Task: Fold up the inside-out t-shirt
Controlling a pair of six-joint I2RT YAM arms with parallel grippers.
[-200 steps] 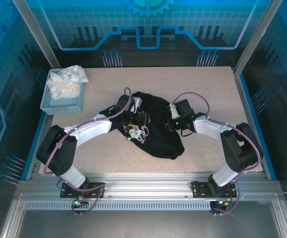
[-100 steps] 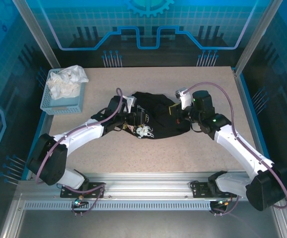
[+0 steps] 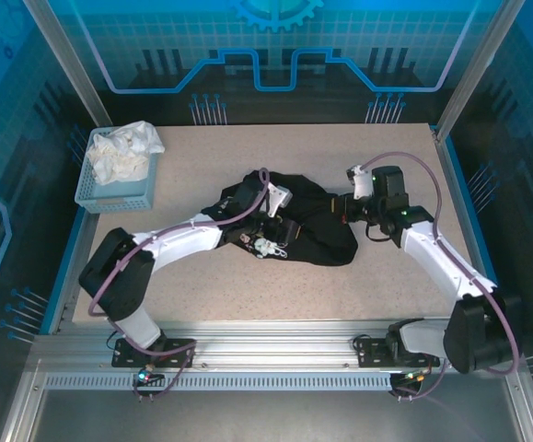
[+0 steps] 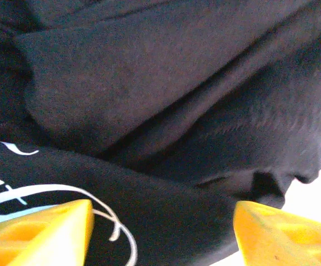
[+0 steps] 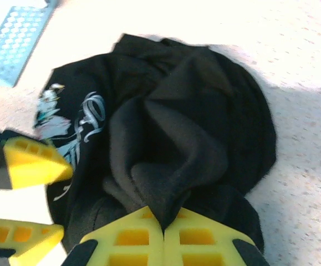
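Note:
The inside-out t-shirt (image 3: pixel 326 241) lies crumpled in a black heap at the table's middle, with a pale printed graphic (image 3: pixel 268 247) showing at its left side. My left gripper (image 3: pixel 264 232) hovers over that left side. In the left wrist view its yellow fingers (image 4: pixel 41 233) stand wide apart, the left gripper (image 4: pixel 160 235) open with black cloth (image 4: pixel 177 94) lying between them. My right gripper (image 5: pixel 163 226) is shut on a raised fold of the t-shirt (image 5: pixel 204 111), and sits at the heap's right edge (image 3: pixel 341 208).
A blue basket (image 3: pixel 91 189) holding white cloth (image 3: pixel 123 152) stands at the table's back left; its corner (image 5: pixel 16 39) shows in the right wrist view. Bare speckled tabletop (image 3: pixel 248 295) surrounds the heap. Metal frame posts and blue panels close in the back and sides.
The right arm swung out to the right and back, dragging its pinched fold so the shirt spread sideways. The left gripper shifted right over the shirt and its jaws narrowed somewhat.

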